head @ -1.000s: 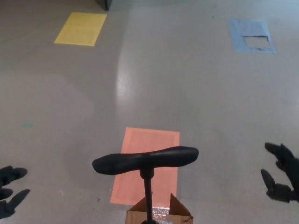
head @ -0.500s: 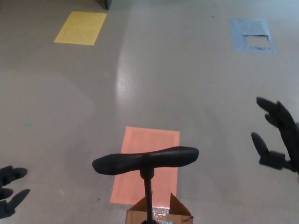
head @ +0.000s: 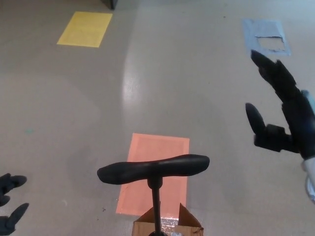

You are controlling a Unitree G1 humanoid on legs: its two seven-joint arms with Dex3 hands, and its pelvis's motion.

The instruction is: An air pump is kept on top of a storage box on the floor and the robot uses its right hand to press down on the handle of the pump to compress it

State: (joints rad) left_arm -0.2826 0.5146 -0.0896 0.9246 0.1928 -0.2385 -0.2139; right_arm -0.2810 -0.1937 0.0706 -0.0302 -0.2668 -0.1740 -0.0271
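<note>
The air pump's black T-shaped handle (head: 153, 168) stands raised at the bottom centre, its thin rod (head: 156, 206) running down into a cardboard box (head: 167, 226) at the frame's lower edge. My right hand (head: 280, 110) hangs open in the air at the right, fingers spread, well above and to the right of the handle and not touching it. Only the fingertips of my left hand (head: 10, 204) show at the bottom left corner, spread apart and holding nothing.
An orange rectangle (head: 153, 172) is marked on the grey floor behind the pump. A yellow rectangle (head: 85, 29) lies at the far left and a worn blue one (head: 266, 37) at the far right.
My right hand has risen and moved inward from the lower right edge, now larger in view. The left hand has slipped slightly lower. The pump handle has not moved.
</note>
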